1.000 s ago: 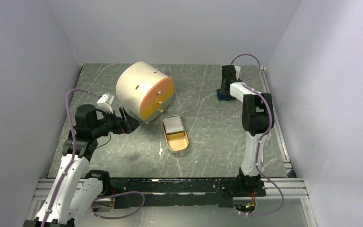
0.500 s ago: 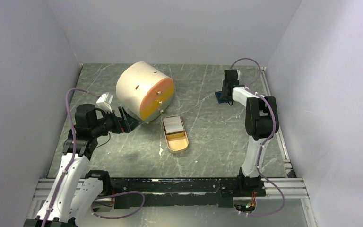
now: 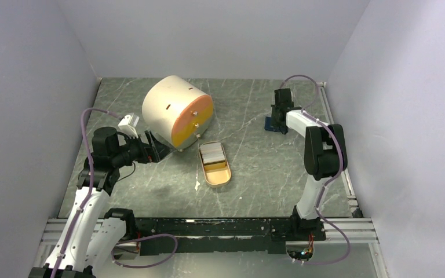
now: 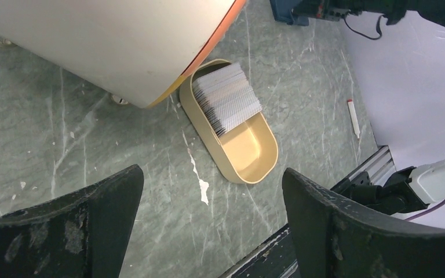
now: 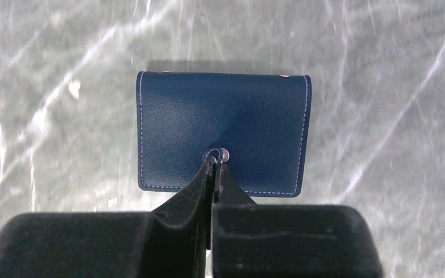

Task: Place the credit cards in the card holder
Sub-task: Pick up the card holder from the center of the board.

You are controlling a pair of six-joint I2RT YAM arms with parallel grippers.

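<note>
The right gripper (image 5: 215, 165), open a moment ago, has clenched on the snap (image 5: 216, 154) of the closed dark blue leather card holder (image 5: 220, 121) at 2 o'clock on the grey marbled table (image 3: 255, 168) (whitish-grey credit cards (image 4: 227, 97) wait in the tan oval dish (image 4: 254, 159)), so unfolding probably follows; the left gripper (image 4: 211, 174) gapes empty.

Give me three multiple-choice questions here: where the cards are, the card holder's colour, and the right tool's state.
1. Where do the credit cards lie? A in the tan dish; B on a shelf; C in a red box.
2. What colour is the card holder outside? A red; B dark blue; C tan.
3. How does the right tool stand? A wide open; B shut; C out of view.
Answers: 1 A, the stack sits in the dish's far end; 2 B, the right wrist view shows its blue cover; 3 B, its jaws meet over the holder.
</note>
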